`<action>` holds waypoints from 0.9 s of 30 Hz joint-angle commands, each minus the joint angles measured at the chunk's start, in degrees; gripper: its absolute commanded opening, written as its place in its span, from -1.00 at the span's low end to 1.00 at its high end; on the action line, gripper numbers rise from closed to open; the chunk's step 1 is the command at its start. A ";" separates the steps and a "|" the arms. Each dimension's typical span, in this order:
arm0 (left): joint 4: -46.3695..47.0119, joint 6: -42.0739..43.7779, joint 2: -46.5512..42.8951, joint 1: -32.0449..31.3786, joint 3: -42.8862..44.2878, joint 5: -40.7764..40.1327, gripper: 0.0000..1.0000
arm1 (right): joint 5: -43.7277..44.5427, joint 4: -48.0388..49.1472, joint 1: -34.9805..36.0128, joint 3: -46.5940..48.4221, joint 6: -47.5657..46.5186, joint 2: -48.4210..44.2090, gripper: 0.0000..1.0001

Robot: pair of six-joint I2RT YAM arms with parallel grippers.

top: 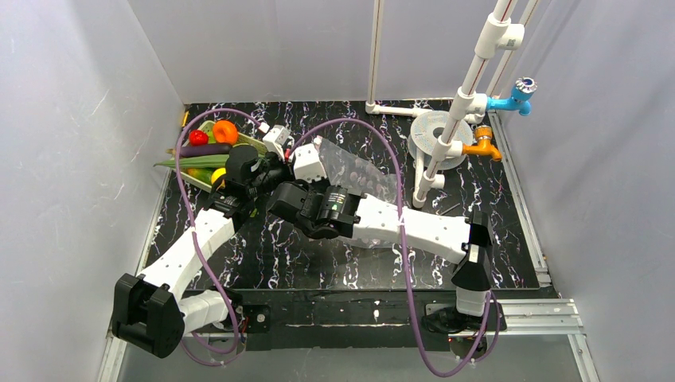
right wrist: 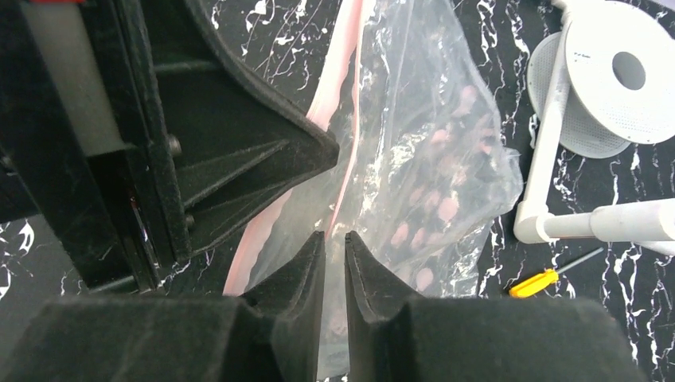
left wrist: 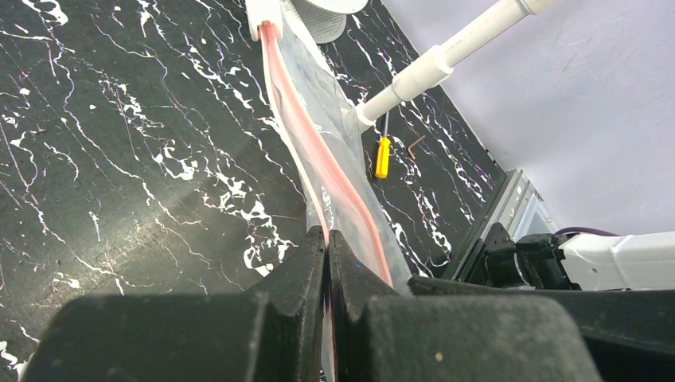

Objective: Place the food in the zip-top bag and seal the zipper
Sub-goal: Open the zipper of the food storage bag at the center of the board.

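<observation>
1. Pinching the zipper (left wrist: pixel 306 127), the left pincer (left wrist: pixel 327 243) has its two fingers pressed tight together on the pinkish strip, which runs away from it across the left wrist view.
2. The right pincer (right wrist: pixel 334 243) is narrowed to a slit, with clear film of the zip-top bag (top: pixel 354 171) caught between its fingers, just beside the left arm's grip.
3. The bag hangs between the two arms over the middle of the tabletop (top: pixel 278 259), mouth edge gripped and body crumpled. It seems raised rather than lying flat.
4. Nothing solid shows through the plastic in either wrist view, only its printed dots, so the bag looks empty.
5. The food (top: pixel 211 143) lies in the pale green basket (top: pixel 248 141) at the back left, near the left arm's wrist: red, orange, purple, green and yellow pieces together.
6. Whether the zipper is parted or closed at this moment cannot be told for sure.
7. Judged from this, the task is at an early stage. The bag is in hand, but every piece is yet to be loaded and the sealing is yet to be done.
</observation>
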 commanded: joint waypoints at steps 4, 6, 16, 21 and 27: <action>1.14 0.02 -1.26 -0.32 0.17 1.20 -1.00 | -0.91 9.38 -0.49 -3.83 -2.76 -3.44 -0.61; 1.14 0.01 -1.34 -0.28 0.04 1.22 -1.00 | -1.79 9.18 -1.04 -3.80 -1.84 -3.43 -0.58; 1.22 -0.03 -1.78 -0.29 0.02 1.16 -1.00 | -5.86 8.68 -3.17 -4.32 3.12 -3.60 -0.33; 1.31 -0.07 -1.67 -0.29 -0.07 1.21 -1.00 | -8.06 10.19 -3.41 -4.99 4.13 -4.31 -0.32; 1.48 -0.25 -1.64 -0.28 -0.03 1.31 -1.00 | -9.72 11.92 -3.59 -5.51 4.62 -4.77 -0.31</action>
